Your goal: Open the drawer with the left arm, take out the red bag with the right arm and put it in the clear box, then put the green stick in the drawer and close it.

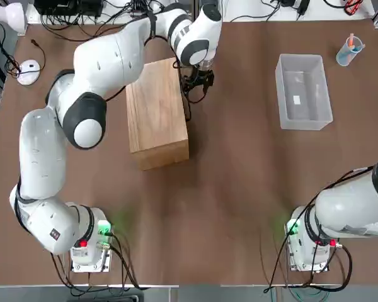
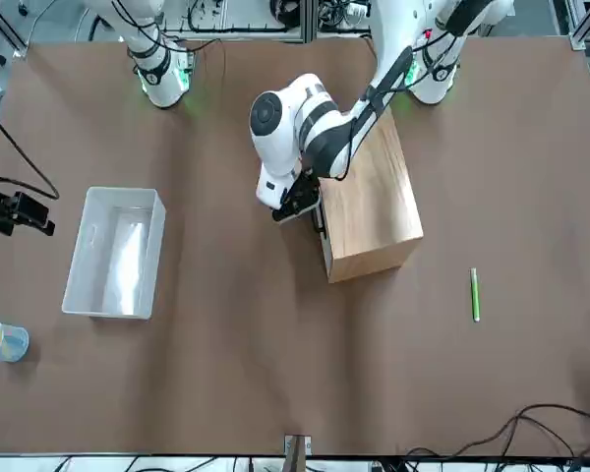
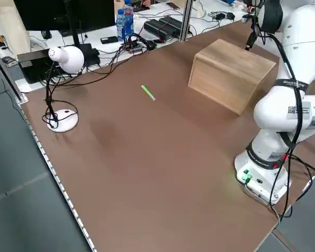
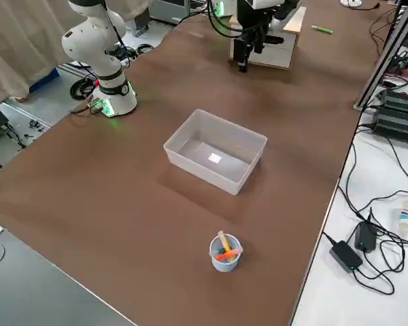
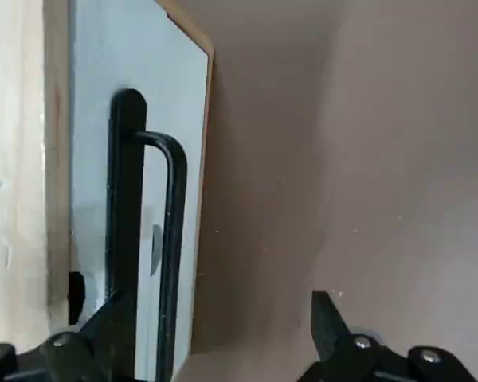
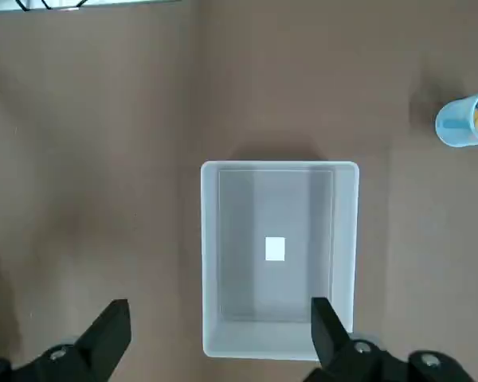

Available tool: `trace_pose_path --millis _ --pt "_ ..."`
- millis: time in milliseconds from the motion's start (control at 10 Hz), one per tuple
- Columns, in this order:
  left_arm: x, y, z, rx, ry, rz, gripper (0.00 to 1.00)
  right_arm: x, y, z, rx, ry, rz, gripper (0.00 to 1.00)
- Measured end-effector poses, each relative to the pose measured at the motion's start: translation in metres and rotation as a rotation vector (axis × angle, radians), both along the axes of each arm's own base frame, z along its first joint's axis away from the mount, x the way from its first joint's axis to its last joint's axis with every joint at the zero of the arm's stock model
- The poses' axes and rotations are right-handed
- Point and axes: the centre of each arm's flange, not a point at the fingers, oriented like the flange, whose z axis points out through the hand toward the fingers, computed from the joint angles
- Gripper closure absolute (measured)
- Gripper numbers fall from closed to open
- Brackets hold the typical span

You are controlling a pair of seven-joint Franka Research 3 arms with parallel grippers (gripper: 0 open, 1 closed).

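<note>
Cabinet (image 2: 379, 206) of light wood stands beside the left gripper (image 5: 219, 298), whose fingers are spread, with the black handle (image 5: 174, 239) between them in the wrist view; contact with the handle cannot be determined. Drawer (image 5: 167, 87), pale-faced, sits within the cabinet's wooden frame, just ahead of those fingers.

Green stick (image 2: 475, 295) lies on the table (image 2: 256, 374), on the far side of the cabinet from the left fingers; the cabinet's body stands between. Right gripper (image 6: 221, 302) hovers above the table near the clear box (image 6: 287, 294), fingers apart and holding nothing. One of its fingertips overlaps the box's edge in the wrist view. The box carries a white label (image 6: 275, 248) on its floor. Blue cup (image 4: 226, 255) with coloured sticks stands near the box, further across the table from the robot than the right fingers.

Obstructed: the left arm (image 1: 113, 56) covers part of the cabinet and the green stick from overhead. Cut off: the right arm (image 1: 353, 207) leaves the top view's edge, its gripper out of that frame.
</note>
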Motion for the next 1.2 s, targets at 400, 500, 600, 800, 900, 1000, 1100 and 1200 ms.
trace_pose_path --millis 400,500,600,800,900,1000,1100,1200 --pt "-0.012 -0.009 -0.034 0.026 0.044 -0.041 0.04 0.000 -0.002 0.000 -0.005 0.003 -0.004 0.00" --pt "-0.013 -0.010 -0.035 0.027 0.046 -0.045 0.05 -0.001 -0.004 -0.001 -0.004 0.006 -0.006 0.00" --pt "-0.012 -0.009 -0.034 0.027 0.046 -0.048 0.10 -0.001 -0.004 -0.002 -0.004 0.010 -0.010 0.00" --pt "-0.011 -0.009 -0.032 0.027 0.046 -0.047 0.33 0.000 -0.006 -0.004 -0.004 0.013 -0.021 0.00" --pt "-0.010 -0.009 -0.031 0.026 0.044 -0.047 0.48 0.000 -0.006 -0.004 -0.003 0.013 -0.021 0.00" --pt "-0.010 -0.009 -0.030 0.024 0.042 -0.047 0.64 0.000 -0.006 -0.004 -0.003 0.013 -0.022 0.00" --pt "-0.010 -0.010 -0.029 0.020 0.039 -0.047 0.78 0.000 -0.006 -0.004 -0.003 0.012 -0.022 0.00" --pt "-0.010 -0.012 -0.028 0.008 0.035 -0.057 0.89 0.000 -0.005 -0.004 -0.003 0.012 -0.021 0.00"
